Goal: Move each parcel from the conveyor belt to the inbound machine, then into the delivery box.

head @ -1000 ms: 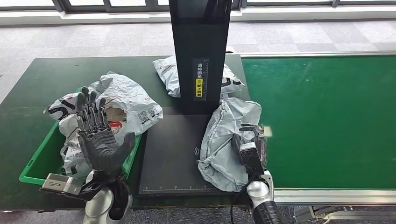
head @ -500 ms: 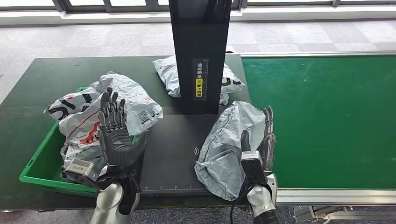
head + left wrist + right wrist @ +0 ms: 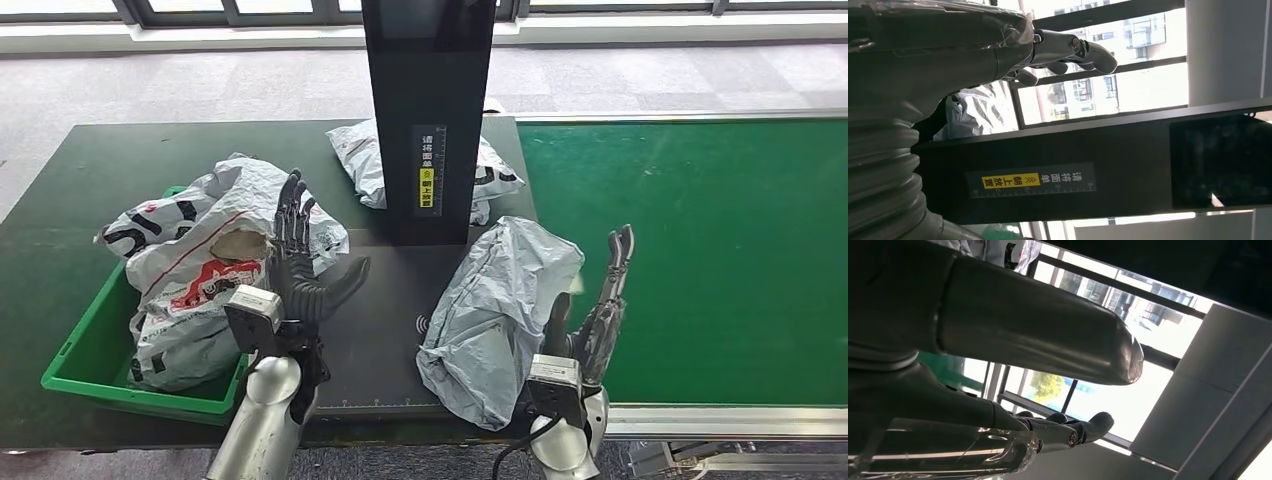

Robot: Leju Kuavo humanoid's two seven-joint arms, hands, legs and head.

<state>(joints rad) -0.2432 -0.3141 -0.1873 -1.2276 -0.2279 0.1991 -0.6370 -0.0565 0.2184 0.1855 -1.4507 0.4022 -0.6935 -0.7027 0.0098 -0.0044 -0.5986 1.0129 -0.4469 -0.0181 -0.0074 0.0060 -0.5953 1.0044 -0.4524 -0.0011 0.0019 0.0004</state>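
What moved: left hand (image 3: 300,270) has swung right, off the bin and over the scanner plate's left edge; right hand (image 3: 598,315) has risen beside the parcel.
Left hand: fingers spread and pointing up, holding nothing.
Right hand: open too, fingers straight, empty, just at 3 o'clock of the parcel.
Grey parcel (image 3: 495,310): slumped on the inbound machine's black plate (image 3: 372,330), right side, overhanging toward the conveyor belt (image 3: 700,250).
Machine column (image 3: 428,120): at 12 o'clock, yellow label on it (another bagged parcel (image 3: 360,160) sits behind).
Delivery box (image 3: 90,350): green bin at 9 o'clock, stuffed with bagged parcels (image 3: 200,260).
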